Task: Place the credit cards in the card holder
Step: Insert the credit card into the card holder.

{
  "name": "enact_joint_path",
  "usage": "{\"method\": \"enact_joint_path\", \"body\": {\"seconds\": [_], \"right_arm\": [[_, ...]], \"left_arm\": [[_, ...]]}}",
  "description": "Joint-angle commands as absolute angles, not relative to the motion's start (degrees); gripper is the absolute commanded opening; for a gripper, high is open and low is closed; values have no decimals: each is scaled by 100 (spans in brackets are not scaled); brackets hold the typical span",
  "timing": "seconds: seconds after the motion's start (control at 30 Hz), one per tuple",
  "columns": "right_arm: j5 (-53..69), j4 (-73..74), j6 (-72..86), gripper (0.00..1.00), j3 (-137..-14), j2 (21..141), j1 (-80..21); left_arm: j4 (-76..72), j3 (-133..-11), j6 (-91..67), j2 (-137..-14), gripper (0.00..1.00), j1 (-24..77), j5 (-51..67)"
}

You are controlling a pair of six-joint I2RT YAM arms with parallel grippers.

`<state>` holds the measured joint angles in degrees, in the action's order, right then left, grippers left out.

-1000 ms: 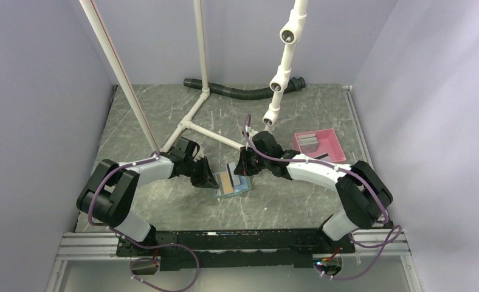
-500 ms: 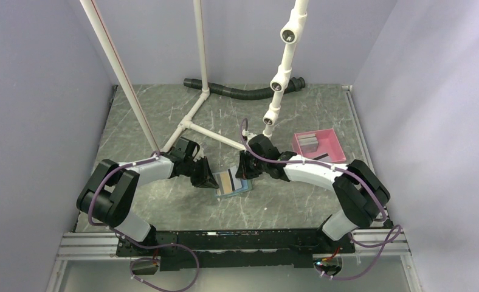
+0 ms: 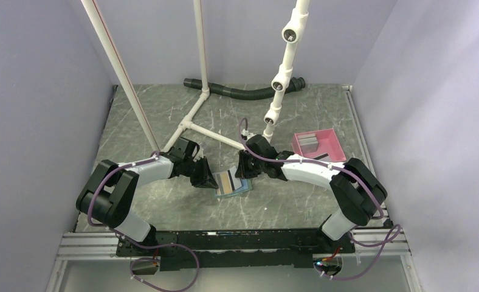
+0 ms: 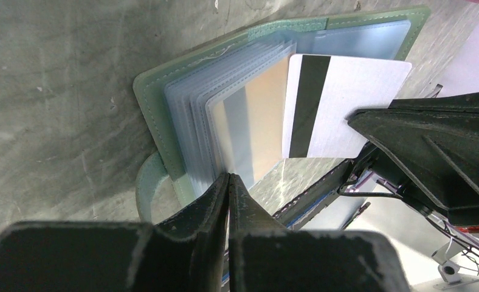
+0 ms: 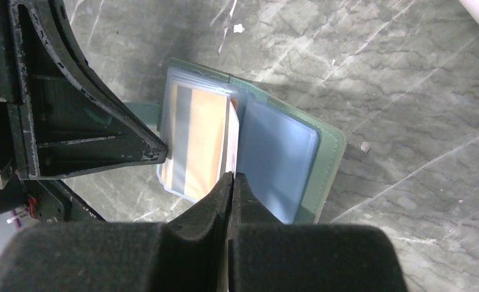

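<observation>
The sage-green card holder (image 3: 242, 190) lies open on the table between the arms, its pale blue inside and clear sleeves (image 4: 191, 109) showing. A tan card (image 4: 264, 115) sits in the top sleeve. My left gripper (image 4: 230, 177) is shut on the near edge of the sleeves. My right gripper (image 5: 232, 176) is shut on a white-grey card with a black stripe (image 4: 346, 103). It holds the card on edge (image 5: 233, 137), with its end at the fold beside the tan card (image 5: 194, 137). The holder's right half (image 5: 279, 164) lies flat.
A pink tray (image 3: 334, 141) at the right holds grey cards (image 3: 308, 142) and a black one (image 3: 322, 157). A white pipe frame (image 3: 191, 118) and a hanging jointed pipe (image 3: 278, 79) stand behind the holder. A black hose (image 3: 243, 91) lies at the back.
My right gripper has hardly moved and still holds the striped card at the holder's fold. My left gripper and the holder have not moved.
</observation>
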<state>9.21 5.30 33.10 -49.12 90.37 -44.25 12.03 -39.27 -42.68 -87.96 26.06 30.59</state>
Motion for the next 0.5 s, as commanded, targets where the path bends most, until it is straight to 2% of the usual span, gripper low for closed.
{"method": "enact_joint_path", "body": {"seconds": [0.0,0.47], "right_arm": [[466,1074,3683,0,-4841,9184,-4353],[1068,1713,2776,0,-5288,9186,-4333]], "left_arm": [[1466,-3854,-4105,-8754,12,2580,2707],[1510,-3850,-4048,-8828,12,2575,2683]]}}
